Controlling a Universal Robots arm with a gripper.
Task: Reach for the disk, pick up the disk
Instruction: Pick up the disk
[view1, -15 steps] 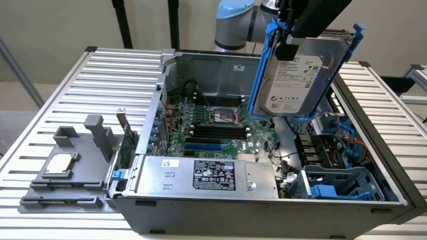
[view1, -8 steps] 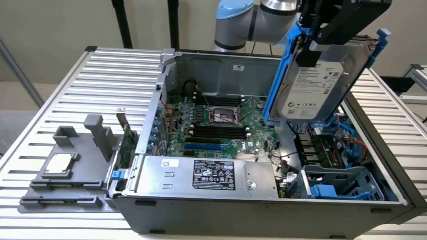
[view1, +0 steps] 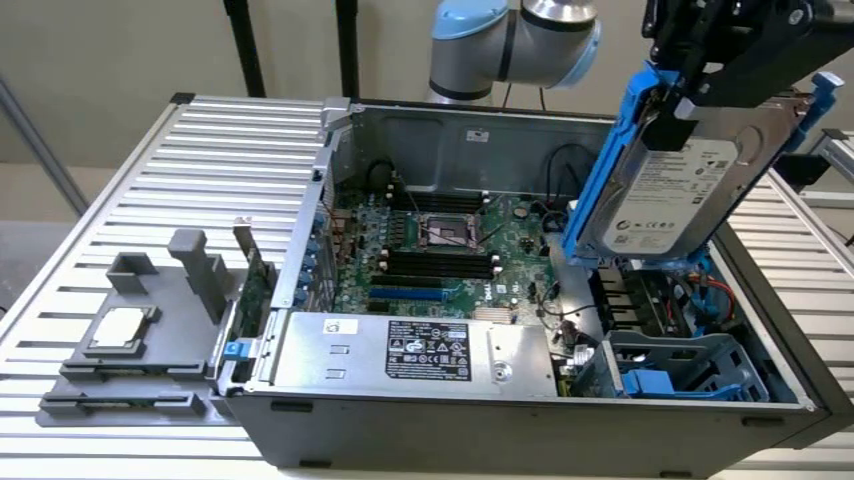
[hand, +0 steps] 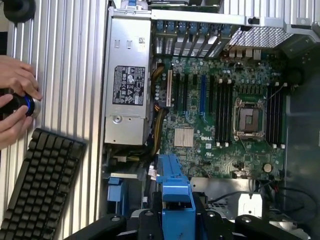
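The disk (view1: 674, 180) is a silver-grey hard drive with a white label in a bright blue carrier frame. It hangs upright and slightly tilted above the open computer case (view1: 534, 420), over its corner at the exterior view's right. My black gripper (view1: 694, 95) grips it from above, shut on the top of the blue frame. In the wrist view the blue frame of the disk (hand: 175, 195) sits between the dark fingers (hand: 150, 225) of my gripper (hand: 176, 227), with the case's inside beyond it.
Inside the case lie the green motherboard (view1: 441, 250), a silver box with a black label (view1: 414, 350) and blue drive bays (view1: 667, 375). A grey tray with a small silver chip (view1: 120, 330) sits outside. A person's hands (hand: 15, 100) hold a blue knob beside a black keyboard (hand: 40, 185).
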